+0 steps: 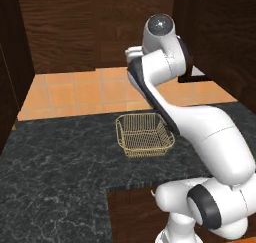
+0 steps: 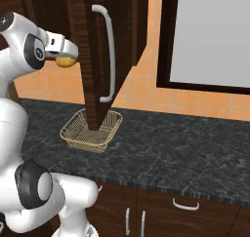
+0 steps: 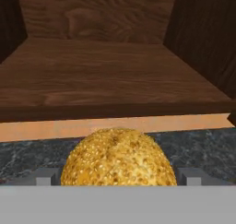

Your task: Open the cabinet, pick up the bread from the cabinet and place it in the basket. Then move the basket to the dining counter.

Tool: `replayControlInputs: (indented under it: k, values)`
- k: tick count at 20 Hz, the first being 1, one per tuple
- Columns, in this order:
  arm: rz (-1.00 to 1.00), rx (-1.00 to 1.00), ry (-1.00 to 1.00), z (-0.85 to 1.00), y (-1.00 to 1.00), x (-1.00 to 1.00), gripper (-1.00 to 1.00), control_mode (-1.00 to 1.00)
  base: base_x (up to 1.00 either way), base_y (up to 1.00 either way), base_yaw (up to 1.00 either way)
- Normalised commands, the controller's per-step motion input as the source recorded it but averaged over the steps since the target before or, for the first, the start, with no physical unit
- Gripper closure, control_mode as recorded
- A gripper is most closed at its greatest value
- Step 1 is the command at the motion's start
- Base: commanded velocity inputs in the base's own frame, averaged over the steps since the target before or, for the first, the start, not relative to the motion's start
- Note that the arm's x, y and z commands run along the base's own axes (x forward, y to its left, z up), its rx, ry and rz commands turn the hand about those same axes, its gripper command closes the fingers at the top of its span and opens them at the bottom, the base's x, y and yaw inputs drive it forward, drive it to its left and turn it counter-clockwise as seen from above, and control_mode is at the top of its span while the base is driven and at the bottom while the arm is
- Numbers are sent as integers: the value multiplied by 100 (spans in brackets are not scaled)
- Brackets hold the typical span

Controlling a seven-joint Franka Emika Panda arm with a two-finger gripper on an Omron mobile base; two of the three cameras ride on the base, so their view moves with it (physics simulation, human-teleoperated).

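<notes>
Bread (image 3: 118,157): rounded, golden-orange, crust speckled with fine seed-like grains; close in the hand view, seated between the two grey fingertips (image 3: 44,176). Pincer (image 2: 67,60) closed on it, fingers against both sides; from the right base view, just a small orange lump at the tip of the hand. Held in the air just outside the cabinet (image 3: 115,75), in front of the shelf's front lip, with the bare wooden shelf and back wall beyond. Open cabinet door (image 2: 100,60) swung outward just right of the hand, silver bar handle (image 2: 108,53) facing out. Basket (image 1: 144,135) below on the black veined table (image 1: 55,157), golden wire, bare inside, well beneath the bread. Orange tiled wall (image 1: 80,92) behind; open table surface on both sides of the basket.
</notes>
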Motion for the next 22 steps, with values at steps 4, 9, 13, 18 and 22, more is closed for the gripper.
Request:
replayControlInputs:
  k: [4,9,13,18,22]
  values:
    - [0,0,14,-89,0,-59,100,-100,0,0,0]
    - [6,12,15,-95,5,1,100,-100,0,0,0]
    - [4,4,9,-99,1,1,100,-100,0,0,0]
    - [-11,0,33,-90,0,47,100,-100,0,0,0]
    - [-11,0,24,-93,-4,66,100,-100,0,0,0]
